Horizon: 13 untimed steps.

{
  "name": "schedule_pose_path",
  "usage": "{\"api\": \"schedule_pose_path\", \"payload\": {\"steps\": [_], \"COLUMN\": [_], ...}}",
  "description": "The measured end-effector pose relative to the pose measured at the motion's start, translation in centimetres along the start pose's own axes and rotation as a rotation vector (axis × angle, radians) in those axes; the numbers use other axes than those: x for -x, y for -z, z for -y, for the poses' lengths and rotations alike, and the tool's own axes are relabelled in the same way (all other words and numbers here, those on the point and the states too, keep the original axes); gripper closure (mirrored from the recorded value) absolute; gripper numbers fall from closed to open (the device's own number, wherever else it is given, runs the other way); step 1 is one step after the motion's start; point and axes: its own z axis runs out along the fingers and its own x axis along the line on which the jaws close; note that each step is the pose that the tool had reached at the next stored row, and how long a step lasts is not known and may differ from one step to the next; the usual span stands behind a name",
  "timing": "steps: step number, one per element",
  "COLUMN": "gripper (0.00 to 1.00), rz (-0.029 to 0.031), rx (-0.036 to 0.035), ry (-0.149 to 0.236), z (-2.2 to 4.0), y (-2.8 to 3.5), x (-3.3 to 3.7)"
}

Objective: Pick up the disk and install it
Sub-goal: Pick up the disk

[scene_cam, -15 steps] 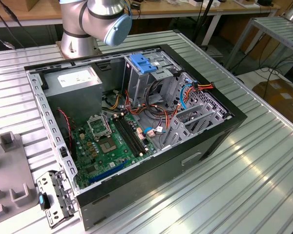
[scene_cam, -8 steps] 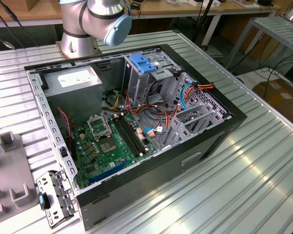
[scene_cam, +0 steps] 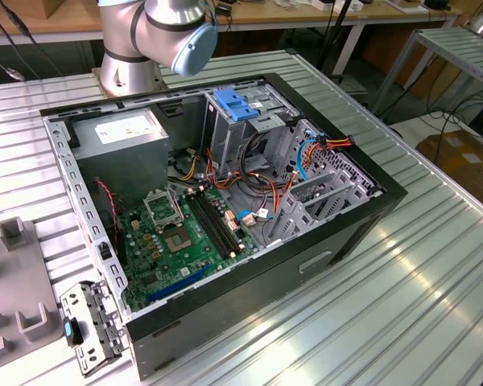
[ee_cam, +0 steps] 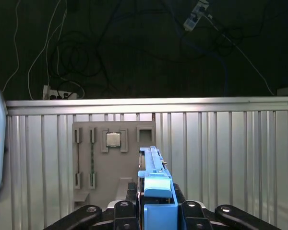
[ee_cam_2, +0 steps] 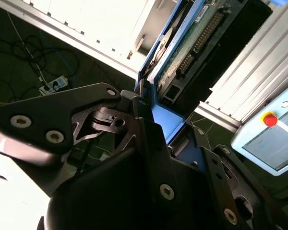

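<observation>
While edge-on over the ribbed table (ee_cam: 230, 158), one disk (ee_cam: 152, 163) tight in the narrow grip of one gripper (ee_cam: 156, 206).

Worktop (scene_cam: 435, 265): bare ribbed metal is seen along the edge at the exterior view's right, and a wide lane is offered there.
Case (scene_cam: 338, 241): it is open on top, so entry is allowed from above.
Motherboard (scene_cam: 173, 241): it is laid low and flat, and the most headroom inside is found over it.
Power supply (scene_cam: 117, 165): one far case corner is blocked.
Drive cage (scene_cam: 249, 129): upright walls are topped by a blue latch (scene_cam: 232, 104).
Cables (scene_cam: 314, 149): they are strung loosely beside the cage.
Arm base (scene_cam: 129, 68): the worktop's far edge is taken, just behind the case.
Grey fixture (scene_cam: 24, 281): the edge at the exterior view's left is occupied.
Gripper (ee_cam: 153, 194): its jaws are filled by the clamped disk (ee_cam_2: 192, 38).
</observation>
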Motion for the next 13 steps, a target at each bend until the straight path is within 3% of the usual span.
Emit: {"api": "schedule_pose_path", "payload": {"steps": [5, 13], "gripper": [0.63, 0.63], "rz": [0.0, 0.0], "rx": [0.0, 0.0], "ry": [0.0, 0.0], "z": [1.02, 1.97], "y": [0.0, 0.0], "x": [0.03, 0.05]}}
